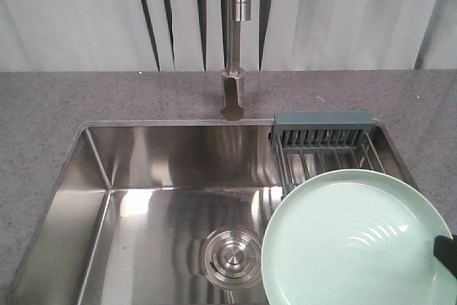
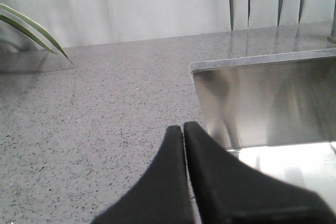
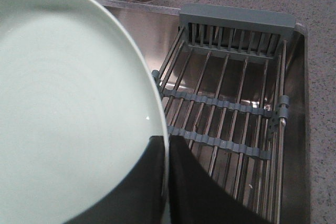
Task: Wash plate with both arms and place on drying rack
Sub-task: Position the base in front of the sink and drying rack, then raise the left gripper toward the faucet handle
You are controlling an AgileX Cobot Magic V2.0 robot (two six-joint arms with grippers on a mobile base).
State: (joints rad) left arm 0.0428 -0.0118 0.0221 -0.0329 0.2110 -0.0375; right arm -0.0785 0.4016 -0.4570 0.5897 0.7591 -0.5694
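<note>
Plate [image 1: 350, 241] pale mint-green; drying rack [image 3: 220, 103] steel bars, grey-green ends; counter [image 2: 79, 129] speckled grey.

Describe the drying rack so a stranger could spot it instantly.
Find the steel sink in the grey counter. At its right end, behind the mint plate, sits the rack: parallel wire bars with a slotted grey-green caddy, unlike the smooth sink.

The round, pale mint-green plate [image 1: 350, 241] hangs tilted above the near end of the steel-barred drying rack [image 3: 231, 104], its rim pinched in the black right hand [image 3: 168, 148], while the black left hand [image 2: 183, 129], fingers pressed together, hovers over the counter [image 2: 94, 108].
</note>
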